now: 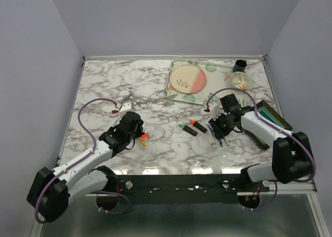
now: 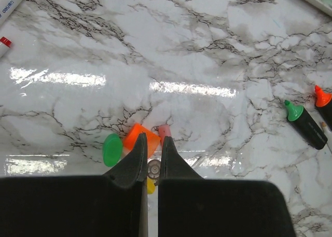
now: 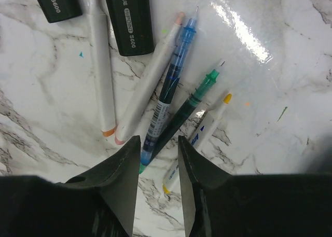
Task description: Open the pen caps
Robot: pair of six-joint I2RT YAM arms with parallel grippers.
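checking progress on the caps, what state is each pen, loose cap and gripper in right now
green highlighter: uncapped, tip bare
orange highlighter: uncapped
blue pen: uncapped, tip bare
green pen: uncapped
green cap: off, lying loose
orange cap: off, lying loose
pink cap: off, lying loose
left gripper: shut
right gripper: open

**Item count, tabletop**

Loose caps: 4 — green cap (image 2: 112,150), orange cap (image 2: 141,138), pink cap (image 2: 164,130), yellow cap (image 2: 150,185) (mostly hidden).
Black highlighters: 2 — green-tipped highlighter (image 2: 306,125), orange-tipped highlighter (image 2: 324,103).
Thin pens: 5 — orange-ended white pen (image 3: 101,76), pink-ended white pen (image 3: 150,76), blue pen (image 3: 171,86), green pen (image 3: 192,99), yellow-tipped white pen (image 3: 207,123).
Tray (image 1: 171,92): 1.
Plate (image 1: 188,79): 1.
Dark cup (image 1: 239,66): 1.
Robot arms: 2 — left arm (image 1: 78,167), right arm (image 1: 264,125).
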